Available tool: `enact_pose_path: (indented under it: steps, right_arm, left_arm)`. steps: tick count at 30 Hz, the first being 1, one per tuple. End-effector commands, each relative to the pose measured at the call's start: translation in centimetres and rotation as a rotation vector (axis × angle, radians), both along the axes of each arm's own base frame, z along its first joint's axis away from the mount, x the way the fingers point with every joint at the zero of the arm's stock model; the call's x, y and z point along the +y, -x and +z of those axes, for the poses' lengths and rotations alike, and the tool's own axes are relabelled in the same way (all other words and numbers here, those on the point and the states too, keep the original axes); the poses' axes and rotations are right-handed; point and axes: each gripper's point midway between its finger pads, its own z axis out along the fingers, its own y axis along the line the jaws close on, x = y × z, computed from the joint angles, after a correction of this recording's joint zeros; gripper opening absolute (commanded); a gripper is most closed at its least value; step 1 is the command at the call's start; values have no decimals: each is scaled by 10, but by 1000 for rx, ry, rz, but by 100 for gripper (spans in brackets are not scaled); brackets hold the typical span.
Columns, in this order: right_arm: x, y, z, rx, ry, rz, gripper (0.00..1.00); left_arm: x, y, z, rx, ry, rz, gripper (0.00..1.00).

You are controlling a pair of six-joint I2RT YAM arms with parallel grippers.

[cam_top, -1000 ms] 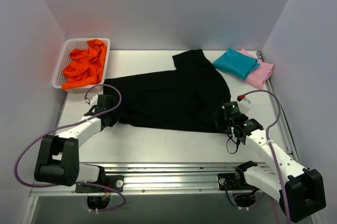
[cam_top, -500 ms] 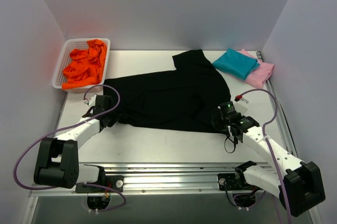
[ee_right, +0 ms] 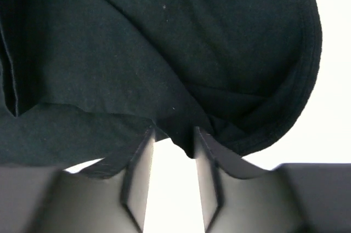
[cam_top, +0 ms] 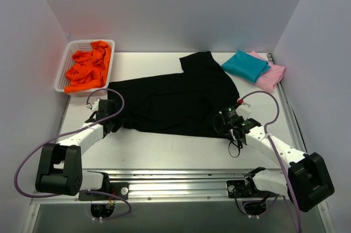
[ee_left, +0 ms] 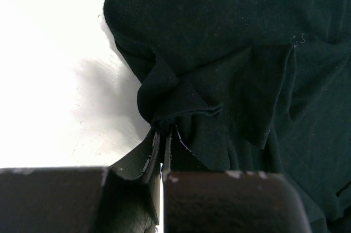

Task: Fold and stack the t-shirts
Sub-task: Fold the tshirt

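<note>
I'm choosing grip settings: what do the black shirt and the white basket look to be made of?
Black t-shirt: soft matte knit fabric, likely cotton jersey. It creases and bunches, and the wrist views show stitched hems. Basket: probably rigid white plastic, judging by its perforated lattice walls.

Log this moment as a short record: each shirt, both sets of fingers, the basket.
black t-shirt: spread on the table, unfolded
teal t-shirt: folded, lying partly on the pink t-shirt, far right corner
left fingers: shut on the black t-shirt's near-left edge
right fingers: apart, straddling a fold at its near-right hem
basket: far left, holds crumpled orange cloth
</note>
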Motion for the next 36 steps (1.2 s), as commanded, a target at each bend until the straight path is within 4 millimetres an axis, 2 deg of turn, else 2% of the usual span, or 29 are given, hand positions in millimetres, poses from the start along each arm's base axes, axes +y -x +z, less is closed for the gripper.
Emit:
enact_pose_path:
  steps: [1, 2, 4, 5, 6, 10, 12, 15, 16, 20, 22, 26, 31, 32, 33, 36]
  right_arm:
    - [1, -11, 7, -23, 23, 8, 26]
    - [2, -12, 7, -24, 20, 14, 16]
    - [3, -12, 3, -11, 23, 24, 11]
    - [5, -14, 4, -17, 21, 32, 3]
    - [5, -14, 3, -14, 20, 34, 0]
    - [7, -17, 3, -21, 20, 47, 0]
    - [3, -23, 10, -44, 40, 34, 0]
    - [-12, -37, 24, -85, 82, -13, 0]
    - [-24, -43, 26, -91, 88, -57, 0]
    - [-48, -62, 29, -111, 90, -129, 0]
    - [-62, -70, 24, -105, 112, -178, 0]
    - [-79, -82, 11, -97, 106, -240, 0]
    - [-84, -105, -17, -73, 112, -275, 0]
    - [-83, -113, -16, -79, 106, -284, 0]
    - [-83, -115, -26, -52, 113, -285, 0]
    - [-86, -125, -28, -51, 130, -314, 0]
  left_arm:
    - [0, -11, 11, -66, 12, -8, 2]
    - [1, -11, 12, -65, 12, -7, 2]
    - [1, -11, 11, -65, 13, -6, 2]
    - [2, -11, 10, -64, 13, -5, 2]
    - [2, -11, 11, -65, 13, -4, 2]
    - [3, -11, 10, -65, 15, 0, 2]
    - [3, -11, 9, -63, 16, -1, 2]
    - [2, -10, 10, -66, 19, -3, 2]
    - [2, -10, 11, -67, 21, -6, 2]
    - [1, -10, 12, -72, 24, -8, 2]
    - [1, -10, 13, -74, 25, -11, 2]
    - [0, -9, 15, -80, 27, -15, 2]
    - [-2, -9, 15, -85, 38, -21, 2]
    - [-2, -8, 15, -83, 39, -22, 2]
    - [-4, -8, 15, -84, 43, -29, 2]
    - [-4, -7, 16, -87, 46, -29, 2]
